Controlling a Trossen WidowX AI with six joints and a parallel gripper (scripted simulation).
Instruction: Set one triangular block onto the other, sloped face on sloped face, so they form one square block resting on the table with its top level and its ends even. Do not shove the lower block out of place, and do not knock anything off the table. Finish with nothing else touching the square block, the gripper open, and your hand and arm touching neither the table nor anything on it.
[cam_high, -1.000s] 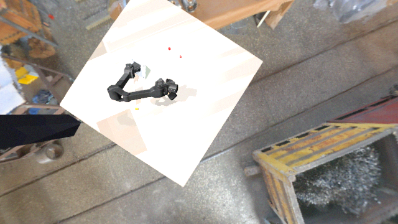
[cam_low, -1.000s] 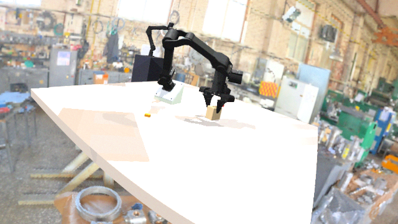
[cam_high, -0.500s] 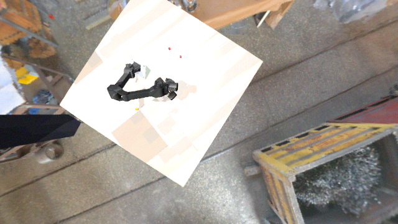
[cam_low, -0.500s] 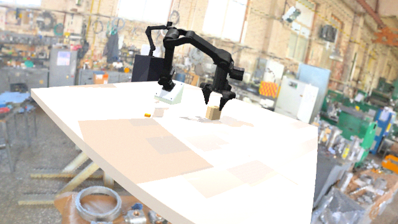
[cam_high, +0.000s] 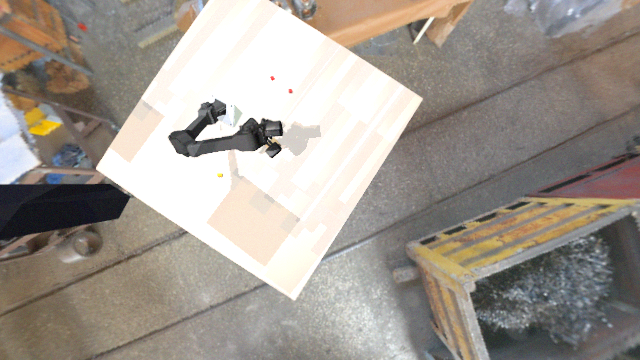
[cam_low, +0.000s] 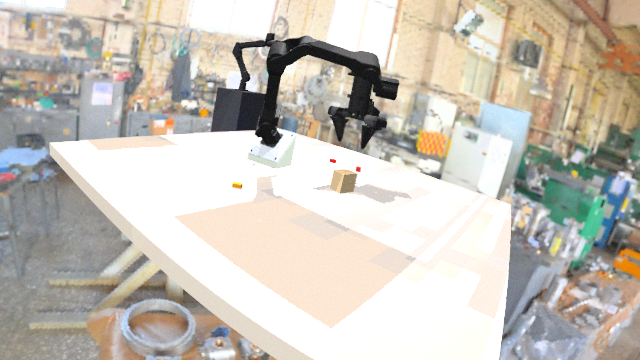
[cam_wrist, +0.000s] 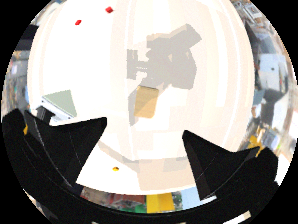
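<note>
A tan square block (cam_low: 343, 181) (cam_wrist: 145, 104) rests on the white table (cam_low: 150, 170), with its top looking level. I cannot make out the seam between the two triangular blocks. My gripper (cam_low: 352, 141) (cam_wrist: 145, 128) (cam_high: 276, 139) is open and empty. It hangs well above the block, touching nothing. In the overhead view the gripper and arm hide the block.
Two small red markers (cam_low: 332, 160) (cam_low: 358, 169) lie behind the block, and a small yellow piece (cam_low: 237, 185) lies to its left. The arm's pale base (cam_low: 272, 150) stands at the back. The table edge (cam_low: 500, 280) runs along the right.
</note>
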